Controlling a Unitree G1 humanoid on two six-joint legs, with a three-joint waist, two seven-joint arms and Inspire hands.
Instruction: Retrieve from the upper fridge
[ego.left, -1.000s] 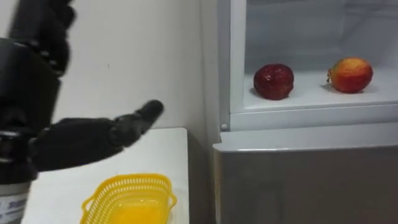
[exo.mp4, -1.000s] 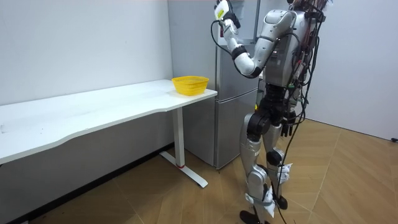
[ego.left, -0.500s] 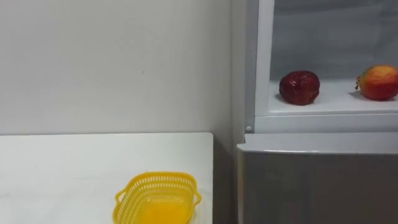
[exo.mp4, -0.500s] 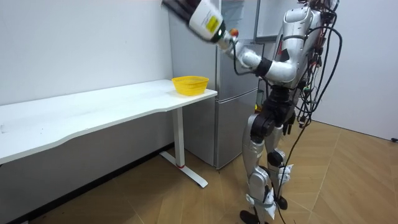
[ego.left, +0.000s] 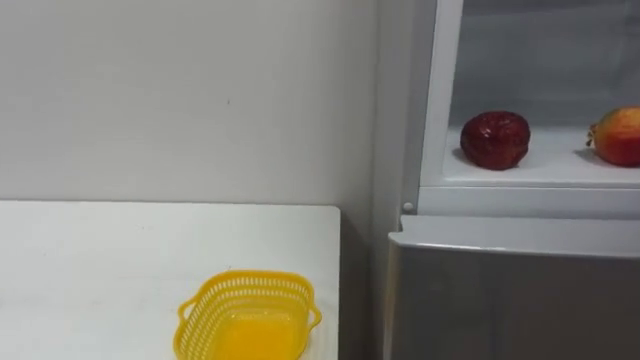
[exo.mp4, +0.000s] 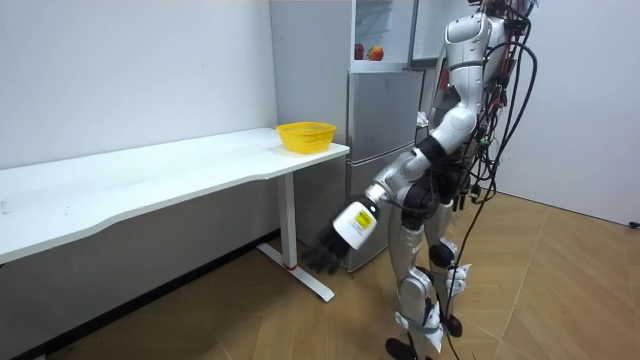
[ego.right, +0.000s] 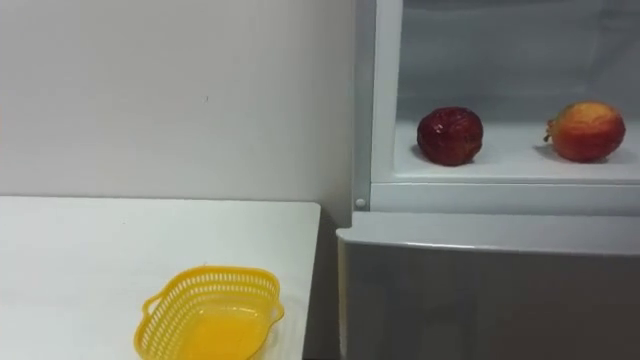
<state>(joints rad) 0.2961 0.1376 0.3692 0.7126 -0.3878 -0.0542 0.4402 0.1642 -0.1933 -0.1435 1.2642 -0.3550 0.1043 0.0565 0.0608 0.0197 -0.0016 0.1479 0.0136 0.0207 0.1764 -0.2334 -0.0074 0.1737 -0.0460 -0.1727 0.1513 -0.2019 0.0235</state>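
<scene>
Left hand (exo.mp4: 322, 258) is hanging far lower than 1 s ago, grip can't tell; you're risking clipping table (exo.mp4: 150, 180) or basket (exo.mp4: 305, 127) re-raising it.

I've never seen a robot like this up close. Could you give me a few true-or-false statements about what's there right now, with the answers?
1. The yellow basket holds nothing. True.
2. Two fruits lie on the shelf of the open fridge. True: a dark red fruit and a red-orange fruit.
3. The two fruits touch each other. False: they lie apart.
4. The robot's left hand is reaching into the fridge. False: it hangs low, below the tabletop.
5. The basket stands on the floor. False: it stands on the white table, near the end by the fridge.
</scene>
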